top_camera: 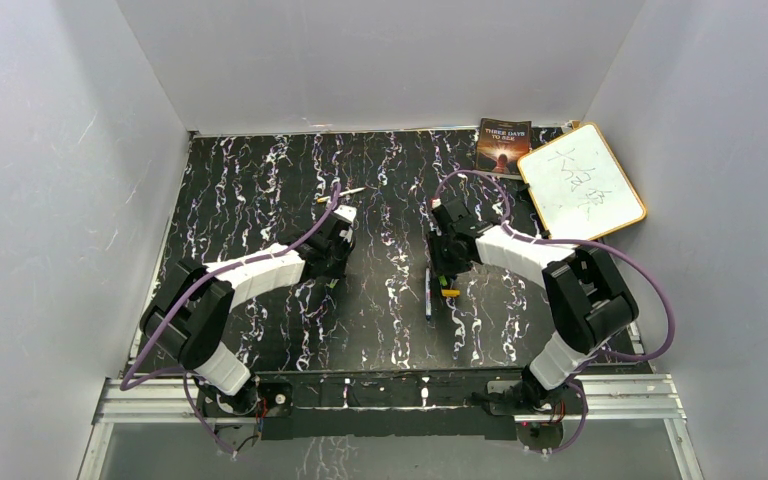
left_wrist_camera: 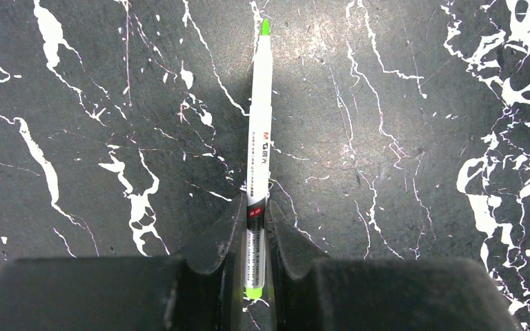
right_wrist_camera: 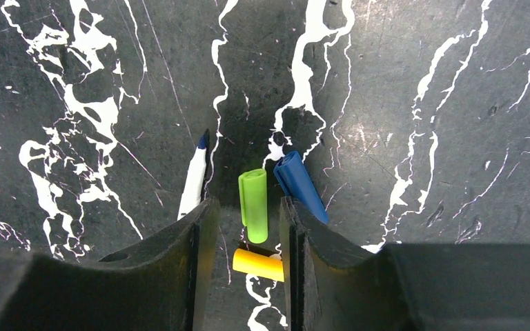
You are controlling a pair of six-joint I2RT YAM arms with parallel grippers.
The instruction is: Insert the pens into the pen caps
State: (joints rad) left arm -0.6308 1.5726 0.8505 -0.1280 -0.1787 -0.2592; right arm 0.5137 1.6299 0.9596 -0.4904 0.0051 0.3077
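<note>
- My left gripper (left_wrist_camera: 255, 215) is pressed together on the green-tipped pen (left_wrist_camera: 259, 138), pinching its barrel close to the back end.
- That pen points straight away from my wrist, with its green tip out ahead over the black marbled table (left_wrist_camera: 76, 103). I cannot tell whether it rests on the surface or hangs just above it.
- My right gripper (right_wrist_camera: 248, 202) stands spread, low over the table, with a gap between each finger and what lies between them.
- The green cap (right_wrist_camera: 253, 205) lies flat between those fingers, lengthwise, touching neither.
- The yellow cap (right_wrist_camera: 258, 265) lies crosswise just behind the green one, deeper between the fingers, its right end at the inner edge of the right finger.
- The blue cap (right_wrist_camera: 301, 186) lies slanted just to the right of the green cap, outside the gap, its near end hidden behind my right finger.
- The blue-tipped pen (right_wrist_camera: 194, 176) lies just left of my left finger, dark tip pointing far, its near part hidden by the finger.
- From above, the whitish pen (top_camera: 343, 192) lies alone on the far part of the table, beyond my left gripper and well apart from the caps.
- At the far right corner sit a book (top_camera: 503, 145) and a scribbled whiteboard (top_camera: 582, 183).
</note>
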